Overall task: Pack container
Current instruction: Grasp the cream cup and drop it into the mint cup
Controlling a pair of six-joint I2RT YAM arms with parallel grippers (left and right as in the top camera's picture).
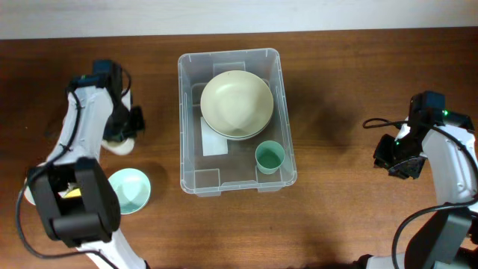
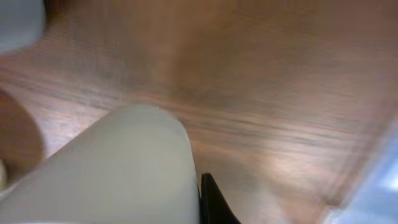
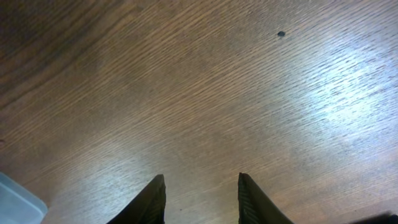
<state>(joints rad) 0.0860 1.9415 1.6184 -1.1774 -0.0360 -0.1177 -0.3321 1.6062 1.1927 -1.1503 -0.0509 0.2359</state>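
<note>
The left claw (image 1: 125,131) hangs low over the left side of the table (image 1: 336,75), its jaws together on a cream cup (image 1: 117,144) that it carries above the wood. In the left wrist view the cream cup (image 2: 118,168) fills the lower left, blurred, and one dark finger (image 2: 212,200) lies right against its side; the other finger is hidden. Nearer the front edge, apart from that cup, a mint bowl (image 1: 128,189) sits upright on the table.

The container (image 1: 181,112) stands in the middle of the table, long side running front to back, well apart from both arms. In its far half a cream bowl (image 1: 236,101) rests upright, nested in a second bowl whose pale rim shows just under its near edge. A white label (image 1: 214,143) lies on the floor, partly under the bowls. A green cup (image 1: 269,157) stands upright in the near right corner, beside the bowls without touching them.

The right claw (image 1: 391,160) hovers over bare wood at the right side. In the right wrist view its fingers (image 3: 152,200) stand apart with nothing but wood between them, and a corner of the container (image 3: 15,202) shows at the lower left.
</note>
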